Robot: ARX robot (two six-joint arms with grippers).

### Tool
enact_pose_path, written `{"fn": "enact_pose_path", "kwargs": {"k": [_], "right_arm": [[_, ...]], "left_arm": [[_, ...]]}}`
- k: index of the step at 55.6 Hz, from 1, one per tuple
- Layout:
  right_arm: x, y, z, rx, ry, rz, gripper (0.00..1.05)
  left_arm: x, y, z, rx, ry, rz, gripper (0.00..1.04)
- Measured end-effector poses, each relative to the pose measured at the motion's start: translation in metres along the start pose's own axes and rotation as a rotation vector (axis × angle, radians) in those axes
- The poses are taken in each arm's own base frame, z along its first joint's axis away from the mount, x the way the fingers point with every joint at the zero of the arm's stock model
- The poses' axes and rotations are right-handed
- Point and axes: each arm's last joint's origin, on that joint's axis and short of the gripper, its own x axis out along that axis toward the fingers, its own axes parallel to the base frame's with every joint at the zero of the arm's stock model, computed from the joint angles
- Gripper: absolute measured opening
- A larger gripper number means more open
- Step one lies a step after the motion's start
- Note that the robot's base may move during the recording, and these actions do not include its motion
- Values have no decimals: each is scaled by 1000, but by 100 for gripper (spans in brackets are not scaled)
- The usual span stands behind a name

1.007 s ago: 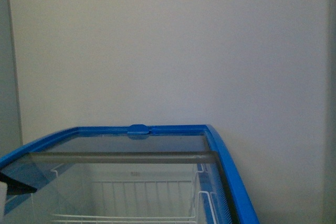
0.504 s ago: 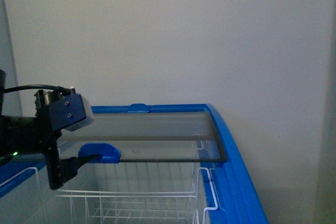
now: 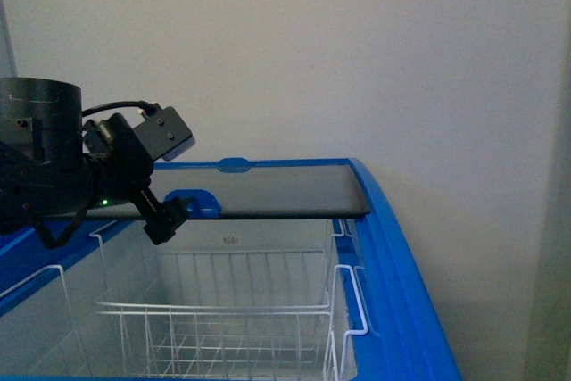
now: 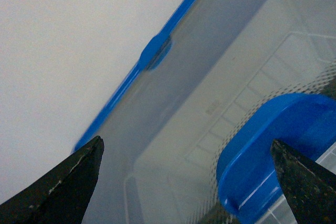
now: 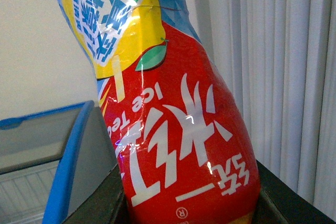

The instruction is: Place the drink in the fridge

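In the front view the left pincer [image 3: 168, 219] has come in at the blue handle [image 3: 198, 200]. Within the last second the glass lid [image 3: 285, 192] has slid to the far end of the fridge [image 3: 393, 256], so the wire basket [image 3: 223, 318] now looks open for the drop; the right arm and the drink are out of sight here. The left wrist view shows that pincer's fingers apart with the handle just inside one of them, though contact is unclear. In the right wrist view the right pincer [image 5: 194, 203] is clamped on the drink [image 5: 178, 129], held in the air beside the fridge's blue rim, with its cap cut off by the frame.
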Motion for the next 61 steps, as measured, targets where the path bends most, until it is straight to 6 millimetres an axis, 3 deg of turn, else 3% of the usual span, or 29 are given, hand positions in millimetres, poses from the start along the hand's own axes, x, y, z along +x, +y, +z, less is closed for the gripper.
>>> {"fn": "enact_pose_path", "kwargs": {"k": [6, 15, 19, 22, 26, 30, 38, 42, 47, 52, 55, 61], "right_arm": [[0, 0, 0, 0, 0, -3, 43], [0, 0, 0, 0, 0, -4, 43], [0, 0, 0, 0, 0, -1, 43], [0, 0, 0, 0, 0, -1, 43], [0, 0, 0, 0, 0, -2, 43], [3, 2, -1, -10, 54, 21, 43], [5, 7, 17, -238, 436, 297, 43], [19, 17, 20, -336, 455, 406, 42], [51, 45, 38, -461, 390, 535, 42], [86, 85, 43, -639, 387, 716, 42], [105, 112, 29, -775, 432, 821, 42], [123, 148, -2, -974, 499, 955, 42]], "left_arm": [[-23, 2, 4, -159, 63, 48, 97], [-90, 7, 22, -485, 72, 34, 97], [-130, 4, 31, -607, 63, 19, 97], [-178, -4, 38, -736, 61, 10, 96], [-239, -19, 39, -790, 75, 254, 81], [-281, -38, 34, -820, 59, 363, 65], [-302, -70, 17, -845, 84, 345, 34], [-309, -77, 14, -847, 84, 349, 19], [-317, -84, 12, -848, 70, 353, 2], [-324, -92, 9, -849, 68, 355, 3], [-328, -95, 8, -848, 68, 355, 3], [-334, -101, 6, -849, 68, 355, 3]]}}
